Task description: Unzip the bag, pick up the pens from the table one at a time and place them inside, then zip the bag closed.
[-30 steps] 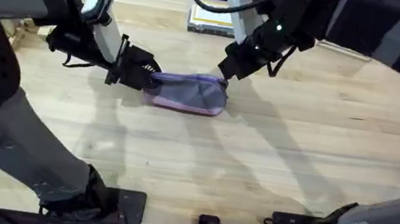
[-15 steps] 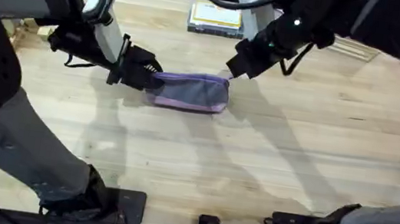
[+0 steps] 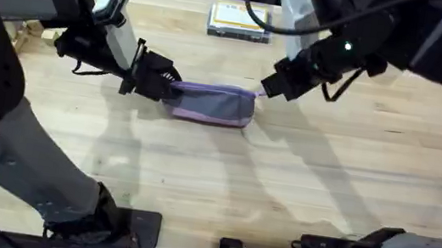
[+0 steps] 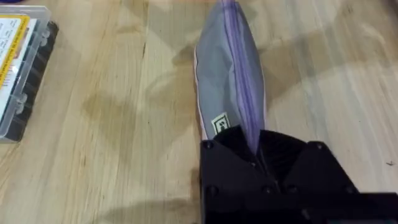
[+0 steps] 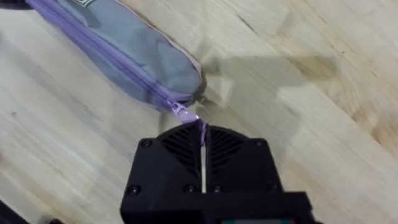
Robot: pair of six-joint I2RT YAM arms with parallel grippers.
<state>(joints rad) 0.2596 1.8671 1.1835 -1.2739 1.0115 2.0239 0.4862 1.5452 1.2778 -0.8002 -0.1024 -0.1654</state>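
A: Grey fabric with lilac trim, the bag [image 3: 211, 104] is held upright, stretched between our two jaws.

B: Agreed. Our left gripper [image 3: 160, 83] has its jaws pressed on the bag's near end, where a small label sits, and our right gripper [image 3: 269, 86] pinches the lilac zipper pull [image 5: 186, 114] at the opposite end.

A: How far along do we judge ourselves?

B: Late, we think. The zipper line looks closed along its whole length and the pull sits at the end stop, so the closing seems about finished.

A: And the pens?

B: None lie on the counter; we cannot tell whether they sit inside. Letting go is what we judge remains
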